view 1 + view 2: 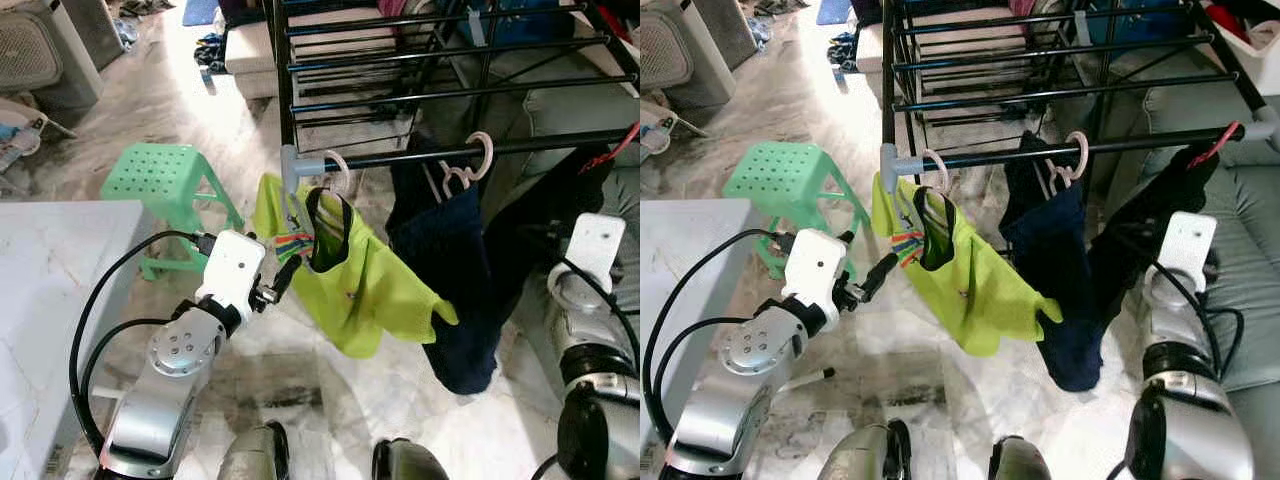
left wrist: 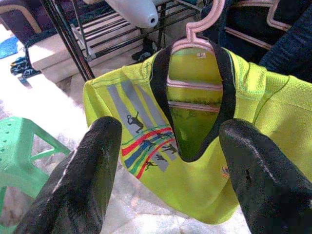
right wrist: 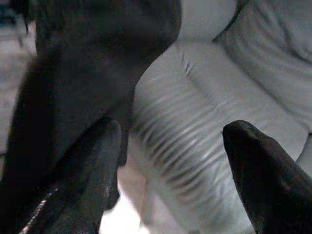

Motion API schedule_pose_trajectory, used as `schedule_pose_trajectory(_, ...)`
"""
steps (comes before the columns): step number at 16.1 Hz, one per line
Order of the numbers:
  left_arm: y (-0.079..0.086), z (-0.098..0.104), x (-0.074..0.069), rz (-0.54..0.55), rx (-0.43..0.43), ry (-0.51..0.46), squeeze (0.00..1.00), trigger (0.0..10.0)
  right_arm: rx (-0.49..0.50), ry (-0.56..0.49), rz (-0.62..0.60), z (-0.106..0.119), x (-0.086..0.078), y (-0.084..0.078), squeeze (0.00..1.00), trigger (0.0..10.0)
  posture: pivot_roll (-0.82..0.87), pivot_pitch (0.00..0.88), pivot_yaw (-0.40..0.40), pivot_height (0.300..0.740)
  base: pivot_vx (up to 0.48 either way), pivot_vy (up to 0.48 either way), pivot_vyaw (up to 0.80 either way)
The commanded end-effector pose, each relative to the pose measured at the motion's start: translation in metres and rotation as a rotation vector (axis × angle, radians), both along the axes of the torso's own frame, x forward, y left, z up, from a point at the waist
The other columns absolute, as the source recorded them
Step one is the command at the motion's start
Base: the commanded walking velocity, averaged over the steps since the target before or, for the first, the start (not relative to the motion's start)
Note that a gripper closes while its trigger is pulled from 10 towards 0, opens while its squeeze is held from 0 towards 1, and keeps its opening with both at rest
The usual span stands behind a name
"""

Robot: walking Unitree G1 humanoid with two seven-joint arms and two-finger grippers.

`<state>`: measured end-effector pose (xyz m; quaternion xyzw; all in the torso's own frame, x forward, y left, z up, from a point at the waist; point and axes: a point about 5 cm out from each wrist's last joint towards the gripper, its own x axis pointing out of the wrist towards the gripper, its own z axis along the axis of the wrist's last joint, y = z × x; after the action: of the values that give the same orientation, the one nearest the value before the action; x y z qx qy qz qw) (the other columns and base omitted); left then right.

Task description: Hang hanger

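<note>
A pink hanger (image 1: 338, 172) carrying a lime-green shirt (image 1: 372, 285) hangs by its hook on the front black rail (image 1: 400, 158) of the drying rack, near the rail's grey left end cap. My left gripper (image 2: 170, 131) is open, just left of the shirt and apart from it, with its fingers (image 1: 278, 282) pointing at the collar. The left wrist view looks straight at the hanger (image 2: 192, 44) inside the black collar. My right gripper (image 3: 170, 131) is open with nothing between its fingers, low on the right beside a hanging black garment (image 1: 540, 235).
A second pink hanger (image 1: 470, 160) with a navy garment (image 1: 450, 265) hangs on the same rail to the right. A green plastic stool (image 1: 165, 185) stands to the left, and a white table (image 1: 50, 290) is at my near left. A grey sofa (image 1: 1245, 280) is on the right.
</note>
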<state>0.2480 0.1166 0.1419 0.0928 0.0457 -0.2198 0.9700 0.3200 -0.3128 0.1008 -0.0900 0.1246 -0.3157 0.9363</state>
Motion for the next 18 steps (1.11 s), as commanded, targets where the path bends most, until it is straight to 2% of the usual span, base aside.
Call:
schedule_pose_trajectory(1, 0.001, 0.005, -0.001, -0.002, 0.002, -0.013, 0.0, 10.0, -0.008, -0.025, 0.002, -0.004, -0.006, 0.008, 1.0, 10.0, 0.1, 0.161, 0.069, 0.74, 0.0, 0.0, 0.0)
schedule_pose_trajectory(5, 0.002, 0.002, 0.004, -0.008, -0.019, -0.003, 0.0, 10.0, -0.068, -0.044, -0.006, -0.016, -0.031, 0.018, 1.0, 10.0, 0.07, 0.149, 0.065, 0.74, 0.0, 0.0, 0.0)
schedule_pose_trajectory(7, -0.002, 0.003, 0.007, -0.008, -0.029, -0.017, 0.0, 10.0, -0.147, -0.106, 0.002, -0.002, -0.037, 0.019, 1.0, 10.0, 0.06, 0.133, 0.062, 0.74, 0.0, 0.0, 0.0)
schedule_pose_trajectory(9, -0.005, 0.002, 0.01, 0.0, -0.042, -0.018, 0.0, 10.0, -0.21, -0.195, 0.1, 0.02, -0.029, 0.032, 1.0, 10.0, 0.04, 0.125, 0.06, 0.74, 0.0, 0.0, 0.0)
schedule_pose_trajectory(10, -0.009, 0.0, 0.01, -0.003, -0.048, -0.018, 0.0, 10.0, -0.187, -0.226, 0.205, 0.029, -0.014, 0.044, 1.0, 10.0, 0.03, 0.121, 0.053, 0.74, 0.0, 0.0, 0.0)
schedule_pose_trajectory(12, -0.011, 0.001, 0.012, -0.002, -0.054, -0.023, 0.0, 10.0, -0.213, -0.245, 0.255, 0.04, -0.003, 0.049, 1.0, 10.0, 0.04, 0.124, 0.042, 0.74, 0.0, 0.0, 0.0)
schedule_pose_trajectory(14, -0.011, 0.001, 0.013, 0.008, -0.059, -0.026, 0.0, 10.0, -0.16, -0.221, 0.268, 0.04, 0.006, 0.05, 1.0, 10.0, 0.04, 0.116, 0.034, 0.74, 0.0, 0.0, 0.0)
schedule_pose_trajectory(15, -0.011, 0.001, 0.014, 0.011, -0.061, -0.028, 0.0, 10.0, -0.165, -0.207, 0.284, 0.041, 0.009, 0.051, 1.0, 10.0, 0.04, 0.117, 0.033, 0.74, 0.0, 0.0, 0.0)
schedule_pose_trajectory(16, -0.01, 0.0, 0.013, 0.012, -0.06, -0.027, 0.0, 10.0, -0.12, -0.16, 0.252, 0.035, 0.013, 0.047, 1.0, 10.0, 0.04, 0.116, 0.032, 0.74, 0.0, 0.0, 0.0)
schedule_pose_trajectory(18, -0.011, -0.002, 0.012, 0.009, -0.055, -0.021, 0.0, 10.0, -0.097, -0.136, 0.176, 0.03, 0.011, 0.037, 1.0, 10.0, 0.04, 0.119, 0.031, 0.74, 0.0, 0.0, 0.0)
